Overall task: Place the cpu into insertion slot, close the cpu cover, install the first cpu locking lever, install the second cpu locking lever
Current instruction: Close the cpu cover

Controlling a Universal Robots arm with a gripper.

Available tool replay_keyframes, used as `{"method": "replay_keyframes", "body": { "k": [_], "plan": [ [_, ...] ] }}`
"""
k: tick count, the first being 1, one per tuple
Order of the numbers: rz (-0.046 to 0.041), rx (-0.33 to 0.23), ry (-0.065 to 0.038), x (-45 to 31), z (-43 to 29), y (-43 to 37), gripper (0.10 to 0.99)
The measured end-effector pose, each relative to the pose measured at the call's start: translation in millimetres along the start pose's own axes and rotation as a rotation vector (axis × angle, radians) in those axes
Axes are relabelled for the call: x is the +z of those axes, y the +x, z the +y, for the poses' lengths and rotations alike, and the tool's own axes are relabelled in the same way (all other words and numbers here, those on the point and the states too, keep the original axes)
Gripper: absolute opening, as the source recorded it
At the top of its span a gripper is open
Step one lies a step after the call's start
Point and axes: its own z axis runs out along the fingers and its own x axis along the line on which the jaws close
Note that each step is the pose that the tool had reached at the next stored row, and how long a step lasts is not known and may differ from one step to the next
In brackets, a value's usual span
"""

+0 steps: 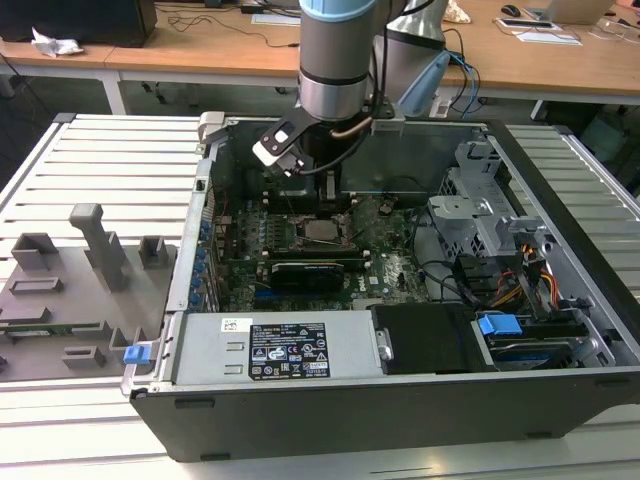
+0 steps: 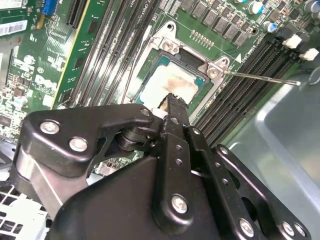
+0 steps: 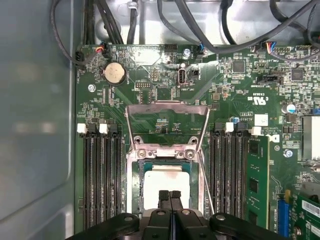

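Nearest in the exterior view is the open computer case (image 1: pixel 400 420). Its labelled power supply (image 1: pixel 290 350) lies at six o'clock from the socket, a grey fixture tray (image 1: pixel 60 290) sits outside the case at about eight o'clock, and the drive cage (image 1: pixel 490 215) is at three. Beyond the power supply the motherboard (image 1: pixel 385 270) lies flat. Near its middle the cpu (image 2: pixel 165 82) sits level in the insertion slot, silver top up and smeared with pale residue, with rows of memory slots (image 3: pixel 100 175) on either side. The gripper (image 3: pixel 169 196) comes down from twelve o'clock on the arm (image 1: pixel 335 60), jaws together and holding nothing, its paired tips over one edge of the chip; whether they touch it I cannot tell. Closed like this they form one narrow tip, which I judge suits pressing or nudging in the tight socket. The cpu cover (image 3: pixel 167 106) appears swung back on its hinge beyond the chip, leaving the slot open from above. A thin locking lever (image 2: pixel 260 77) juts free beside the socket, unlatched so the cover can move. Farthest, at twelve o'clock, stand wooden desks (image 1: pixel 200 50).
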Motion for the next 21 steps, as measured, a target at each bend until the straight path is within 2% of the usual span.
{"method": "replay_keyframes", "body": {
  "k": [5,11,14,15,16,18,21],
  "plan": [
    [0.0,0.0,0.0,-10.4,0.3,0.2,0.106],
    [-0.0005,0.005,0.0,-10.1,1.5,-0.8,0.106],
    [-0.0004,0.005,0.0,-17.7,1.7,-0.6,0.106],
    [-0.0004,0.005,0.0,-27.5,2.0,-0.4,0.106],
    [-0.0005,0.005,0.0,-30.3,2.0,-0.4,0.106],
    [-0.0006,0.004,0.0,-33.0,2.1,-0.3,0.106],
    [-0.0002,-0.015,0.0,-32.9,7.9,-0.3,0.106]
  ]
}}
